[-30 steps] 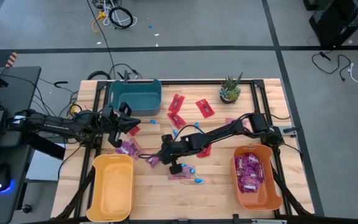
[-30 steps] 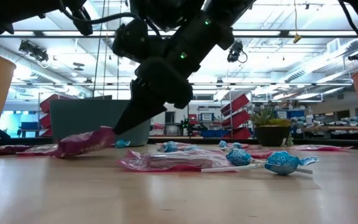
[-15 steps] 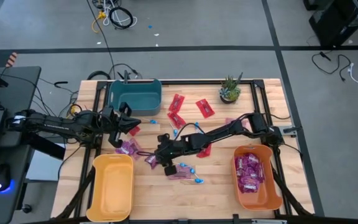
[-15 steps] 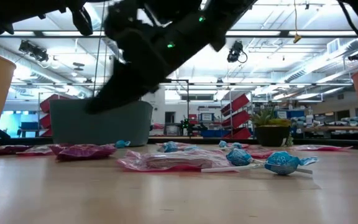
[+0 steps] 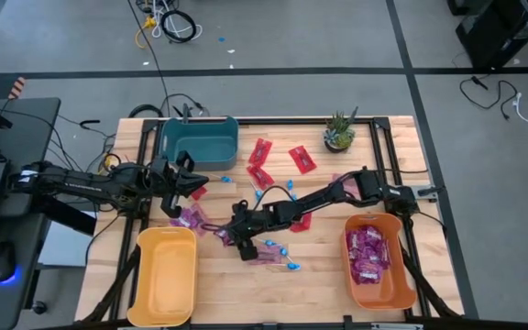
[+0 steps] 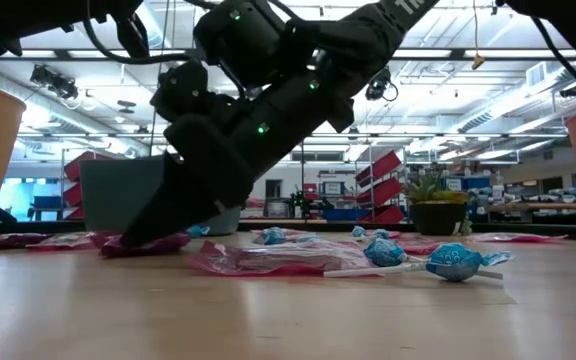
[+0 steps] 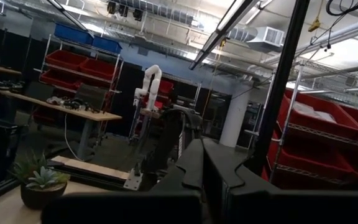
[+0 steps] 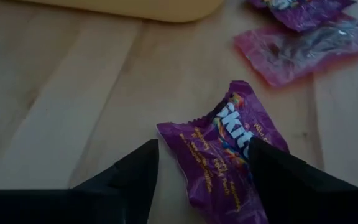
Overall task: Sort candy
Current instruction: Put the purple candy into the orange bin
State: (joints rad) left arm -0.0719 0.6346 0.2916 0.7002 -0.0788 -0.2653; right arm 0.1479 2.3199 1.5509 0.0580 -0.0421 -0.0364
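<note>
left arm: waits at 9 o'clock of the pale wooden table [image 5: 328, 284], left end effector [image 5: 186, 180] raised between the teal plastic bin [image 5: 199, 140] and the yellow plastic bin [image 5: 166, 275]; fingers shut
yellow bin: 7 o'clock corner, nothing seen in it
right end effector [image 8: 197, 163]: down at table centre, fingers spread wide either side of a shiny purple candy packet [image 8: 225, 155]; left finger on bare wood, right finger at the packet's edge, not closed on it
purple packets: loose ones at 9 o'clock of centre [image 5: 189, 218], near the yellow bin's top rim
flat red packets [image 5: 260, 162]: 12 o'clock of centre, near the teal bin
blue lollipops [image 6: 453, 262]: on white sticks, 4 o'clock of the right end effector
orange plastic bin [image 5: 397, 275]: 5 o'clock corner, holds purple packets
</note>
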